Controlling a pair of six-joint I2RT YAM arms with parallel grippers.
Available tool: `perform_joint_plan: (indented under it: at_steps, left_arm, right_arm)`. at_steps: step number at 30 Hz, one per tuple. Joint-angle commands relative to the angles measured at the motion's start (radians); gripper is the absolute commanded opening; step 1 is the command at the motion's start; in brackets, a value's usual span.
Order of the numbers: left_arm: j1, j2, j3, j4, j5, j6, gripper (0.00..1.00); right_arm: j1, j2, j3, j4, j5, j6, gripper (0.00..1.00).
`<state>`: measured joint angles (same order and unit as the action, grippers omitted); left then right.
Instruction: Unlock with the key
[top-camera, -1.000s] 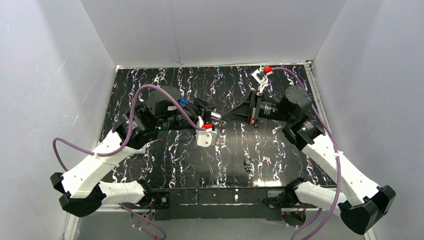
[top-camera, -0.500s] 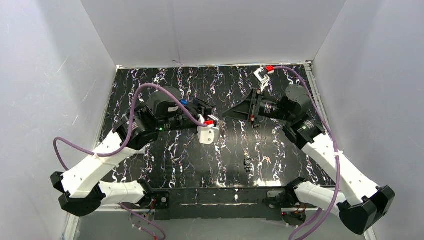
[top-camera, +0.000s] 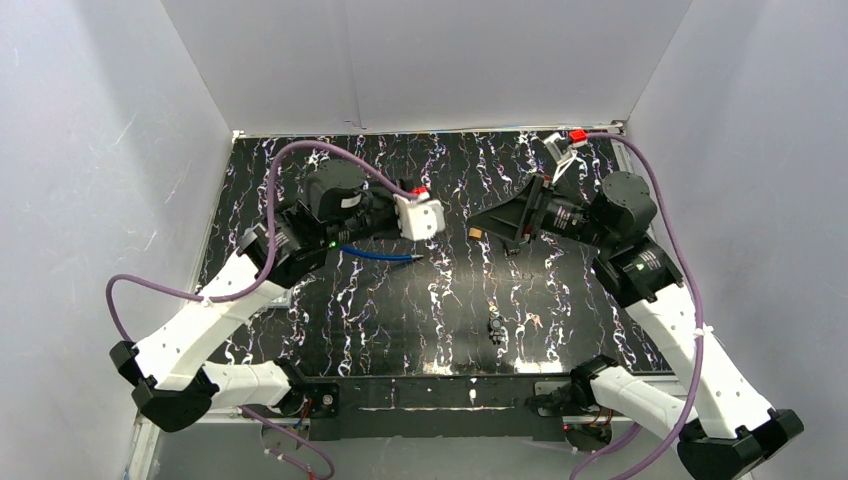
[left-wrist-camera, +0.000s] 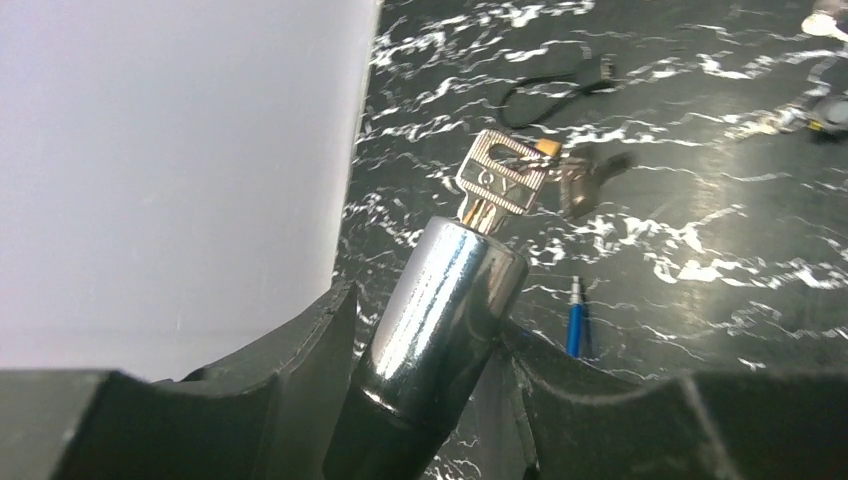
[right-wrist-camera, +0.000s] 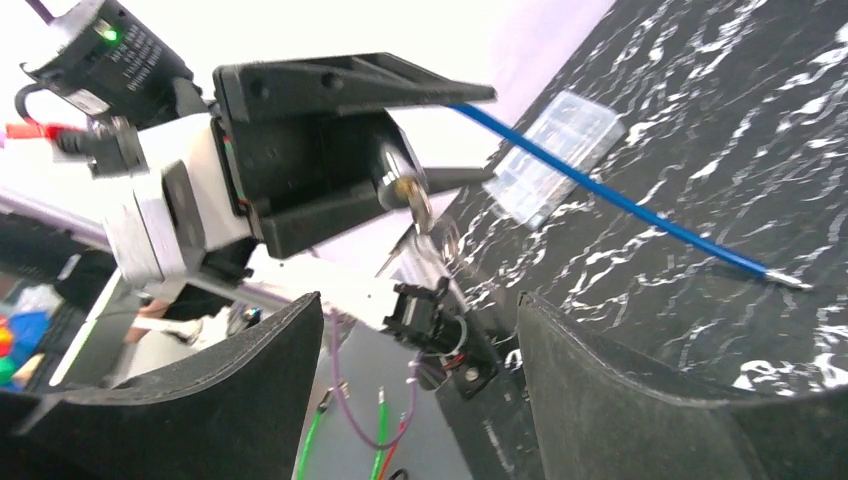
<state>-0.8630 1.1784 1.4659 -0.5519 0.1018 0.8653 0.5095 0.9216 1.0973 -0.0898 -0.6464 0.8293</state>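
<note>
Left arm pose: it reaches from the near left to the middle of the table (top-camera: 400, 330). The elbow is raised, the white camera box (top-camera: 420, 215) sits on top of the wrist, and the tool points right.
Left gripper (left-wrist-camera: 430, 350): clamped at a part-way width round the lock cylinder (left-wrist-camera: 445, 300), which is held off the table.
Right arm pose: it rises from the near right, bends at the far right and points left toward the lock, with a gap between them.
Right gripper (right-wrist-camera: 420, 305): jaws spread wide, holding nothing.
Key (left-wrist-camera: 503, 180): one, pushed into the end of the cylinder. Its head sticks out and no gripper touches it.
Blue cable (top-camera: 375, 253): one, running right from under the left wrist. Its metal tip lies on the table, apart from the cylinder.
Count, arms and grippers: two of each.
Count, loose things: one clear plastic box (right-wrist-camera: 560, 150), one black cord loop (left-wrist-camera: 550, 90) and one small dark piece (top-camera: 495, 325) near the middle. A tiny pale bit (top-camera: 535, 322) just right of that piece is too small to name.
Change, right side: a second ago the right pincer was closed at the key. It has since let go and drawn back to the right.
Change, left side: the left wrist has rolled, the camera box has moved farther from the bases, and the blue cable now shows at full stretch.
</note>
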Motion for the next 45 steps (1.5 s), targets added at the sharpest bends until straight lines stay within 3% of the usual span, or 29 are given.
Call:
perform_joint_plan:
  at_steps: [1, 5, 10, 17, 21, 24, 32, 45]
  left_arm:
    - [0.064, -0.003, 0.066, 0.139, -0.087, -0.118, 0.0]
    - [0.092, 0.008, 0.118, 0.133, -0.091, -0.211, 0.0]
    - [0.097, 0.029, 0.162, 0.14, -0.166, -0.341, 0.0]
    - [0.135, 0.103, 0.263, 0.053, -0.209, -0.55, 0.0]
    - [0.147, 0.121, 0.294, 0.036, -0.223, -0.617, 0.0]
    - [0.151, 0.131, 0.323, 0.031, -0.24, -0.667, 0.0]
    - [0.162, 0.172, 0.458, -0.023, -0.243, -0.832, 0.0]
    - [0.178, 0.188, 0.586, -0.065, -0.171, -0.924, 0.0]
  right_arm:
    - [-0.025, -0.014, -0.032, -0.033, 0.068, -0.105, 0.78]
    - [-0.022, -0.021, -0.123, 0.059, 0.097, -0.139, 0.79]
    - [0.032, -0.041, -0.301, 0.295, 0.18, -0.197, 0.8]
    - [0.411, 0.154, -0.171, 0.244, 0.503, -0.583, 0.8]
    - [0.534, 0.222, -0.172, 0.456, 0.595, -0.693, 0.82]
    - [0.579, 0.279, -0.16, 0.584, 0.602, -0.734, 0.84]
    - [0.633, 0.494, 0.0, 0.683, 0.609, -0.793, 0.84]
    - [0.65, 0.644, 0.133, 0.711, 0.517, -0.769, 0.78]
